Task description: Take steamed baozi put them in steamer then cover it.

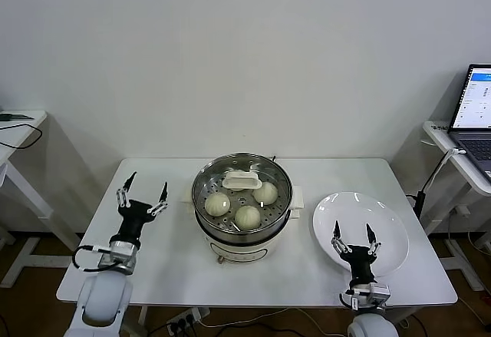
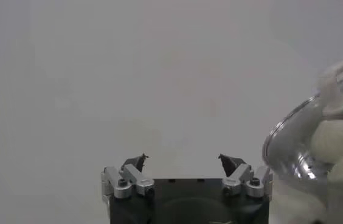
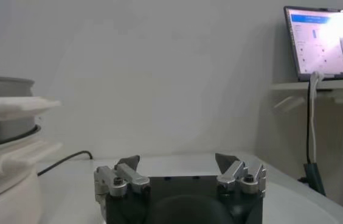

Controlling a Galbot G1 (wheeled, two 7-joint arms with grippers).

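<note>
The steamer (image 1: 230, 246) stands at the table's middle, its steel rim above a cream-white base. Three steamed baozi (image 1: 217, 203) (image 1: 248, 216) (image 1: 265, 192) lie on the perforated tray inside. The cover (image 1: 242, 178) rests on top, and its white handle hides part of the tray. My left gripper (image 1: 148, 181) is open and empty, well left of the steamer. My right gripper (image 1: 353, 226) is open and empty above the white plate (image 1: 387, 233). In the left wrist view the gripper (image 2: 182, 157) holds nothing, with the cover (image 2: 287, 131) and a baozi (image 2: 339, 137) off to one side. The right gripper (image 3: 177, 158) also holds nothing, with the steamer (image 3: 1, 122) beside it.
An open laptop (image 1: 477, 107) sits on a side stand at the right, with a cable hanging from it. Another small table (image 1: 15, 122) stands at the far left. A power cord runs behind the steamer toward the table's back edge.
</note>
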